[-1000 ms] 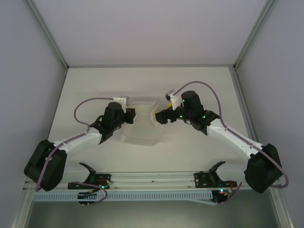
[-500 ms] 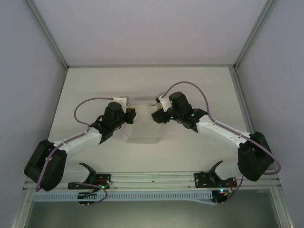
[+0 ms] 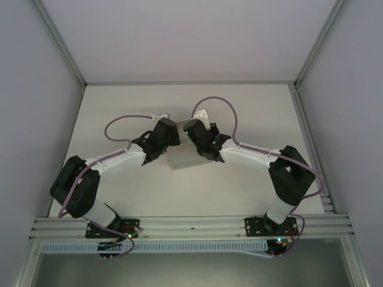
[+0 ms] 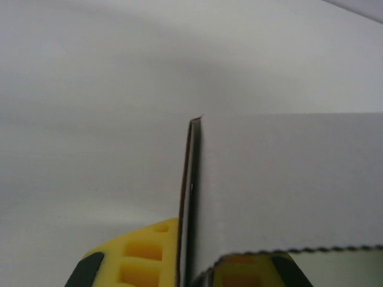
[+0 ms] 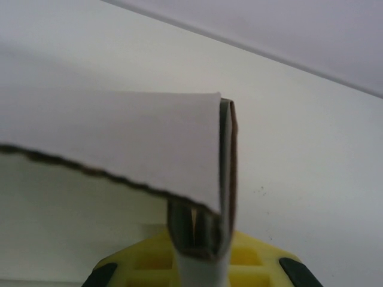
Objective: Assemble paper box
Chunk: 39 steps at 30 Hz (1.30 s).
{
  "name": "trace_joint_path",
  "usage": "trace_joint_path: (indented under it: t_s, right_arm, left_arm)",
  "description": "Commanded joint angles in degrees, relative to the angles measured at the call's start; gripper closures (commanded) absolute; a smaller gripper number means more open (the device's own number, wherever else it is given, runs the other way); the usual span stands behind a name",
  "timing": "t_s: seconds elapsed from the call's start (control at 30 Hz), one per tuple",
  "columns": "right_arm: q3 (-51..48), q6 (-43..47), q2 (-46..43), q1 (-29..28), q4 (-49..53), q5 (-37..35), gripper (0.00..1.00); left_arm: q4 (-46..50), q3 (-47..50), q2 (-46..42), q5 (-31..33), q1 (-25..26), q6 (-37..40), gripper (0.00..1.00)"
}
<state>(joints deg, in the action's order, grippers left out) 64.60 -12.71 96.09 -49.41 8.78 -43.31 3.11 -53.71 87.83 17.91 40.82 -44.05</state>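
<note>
The left gripper (image 4: 190,272) is pinched on an upright wall of the paper box (image 4: 287,179). The card's edge rises from between its yellow fingers (image 4: 140,257), and a broad panel spreads to its right. The right gripper (image 5: 200,254) is clamped on a folded edge of the card, whose panel reaches to its left; seen from above, the box rests on the table (image 3: 119,107) between both grippers.

I'm seeing soft, even light falling from above onto the matte white tabletop (image 3: 119,113), throwing only faint, diffuse shadows. In both wrist views the thin pale white card box (image 4: 287,179) is sitting too close, its nearest edges blurring.
</note>
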Motion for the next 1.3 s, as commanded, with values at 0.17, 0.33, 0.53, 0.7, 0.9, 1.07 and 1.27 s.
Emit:
trace_joint_path:
  t_s: [0.17,0.33,0.53,0.7,0.9,1.07,1.27]
  right_arm:
    - [-5.48,3.78,-4.35,9.99,4.17,-27.71,0.98]
    - [-8.61,5.77,-7.4,10.52,-0.38,-23.76,0.98]
    - [-18.1,9.56,-11.47,10.04,-22.4,5.95,0.84]
    - [-23.55,11.48,-16.05,10.06,-34.6,22.01,0.57]
    - [-22.13,15.52,-23.27,10.21,-26.13,41.26,0.19]
    - [-21.46,13.57,-29.68,10.21,-20.86,43.84,0.0]
    - [-19.23,11.67,-33.56,10.23,-11.39,34.58,0.0]
  left_arm:
    - [28.0,2.71,1.84,18.24,-11.02,-10.09,1.0]
    - [27.65,2.63,1.18,19.45,-10.07,-6.66,1.0]
    - [5.29,5.23,-6.69,5.14,-2.69,8.99,1.0]
    - [-1.08,3.24,-8.64,-0.32,0.83,13.13,1.0]
    - [-1.45,2.8,-8.5,-1.36,1.23,12.87,1.0]
    - [-1.44,2.98,-7.92,-1.21,1.28,11.73,1.0]
    - [-1.85,3.18,-8.18,-2.65,1.26,12.86,1.0]
